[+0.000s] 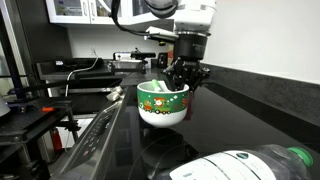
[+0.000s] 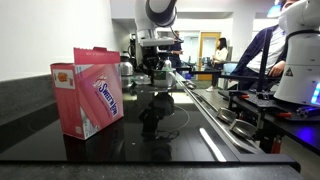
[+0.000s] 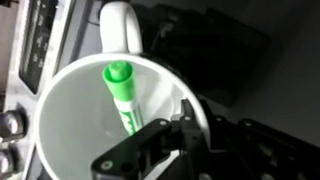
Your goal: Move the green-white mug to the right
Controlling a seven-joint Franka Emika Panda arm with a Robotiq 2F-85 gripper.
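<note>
The green-white mug point(image 1: 160, 104) is a squat white cup with a green rim band, held above the black counter point(image 1: 225, 125). In the wrist view the mug point(image 3: 75, 110) is seen from above, handle pointing up, with a green marker point(image 3: 124, 95) lying inside. My gripper point(image 1: 187, 82) comes down from above onto the mug's right rim. In the wrist view its fingers point(image 3: 188, 118) straddle the rim wall, one inside and one outside, closed on it. In an exterior view the mug shows below the gripper point(image 2: 157, 72).
A pink carton point(image 2: 88, 90) stands on the counter. A white plastic bottle with green cap point(image 1: 255, 165) lies in the foreground. A stove point(image 1: 95, 140) borders the counter. A person point(image 2: 262, 50) and other equipment point(image 2: 300, 60) are beyond the counter edge.
</note>
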